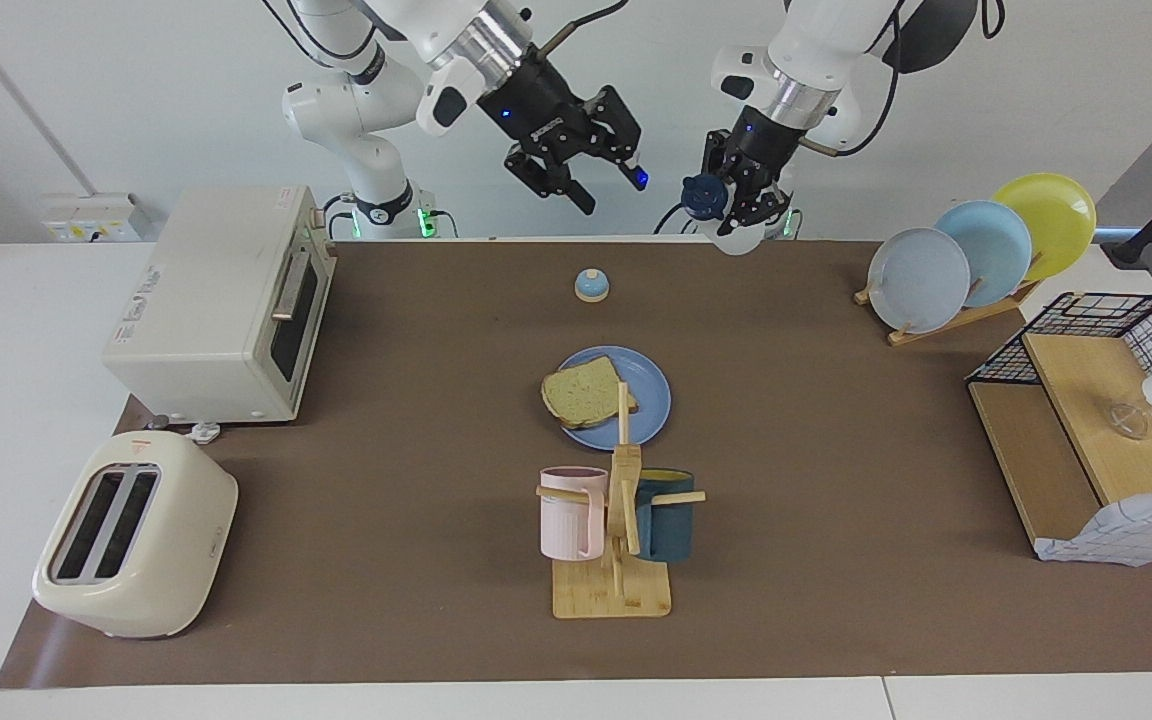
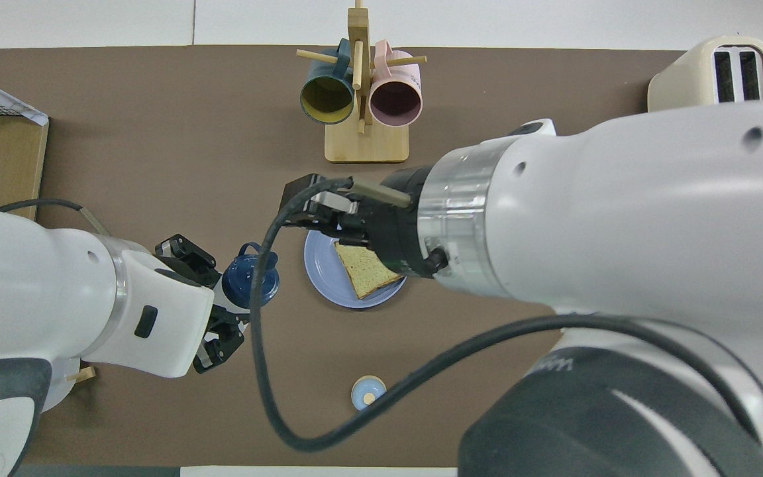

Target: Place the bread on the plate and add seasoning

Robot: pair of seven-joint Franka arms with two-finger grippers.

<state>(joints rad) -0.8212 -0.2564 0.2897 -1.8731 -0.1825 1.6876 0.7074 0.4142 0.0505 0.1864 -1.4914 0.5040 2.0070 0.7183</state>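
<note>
Now, in the facing view, the bread [image 1: 584, 392] lies on the plate [image 1: 648, 400] mid-surface, nearer the robots than the mug rack [image 1: 616, 520]. The left claw [image 1: 736, 205] is raised high over the surface's robot-side edge, clamped on the seasoning [image 1: 726, 215], whose navy cap points toward the right arm. The right claw [image 1: 586, 185] hangs in the air beside it, well above the plate, its fingers spread and holding nothing. Both claws are well apart from the plate.

Overhead, the bread [image 2: 365, 271] shows on the plate [image 2: 325, 278], partly covered by the right claw [image 2: 305, 209] raised above it. The left claw [image 2: 216, 298] grips the seasoning [image 2: 249, 281], which appears just beside the plate's rim. The bell [image 2: 368, 392] sits nearer the robots than the plate.
</note>
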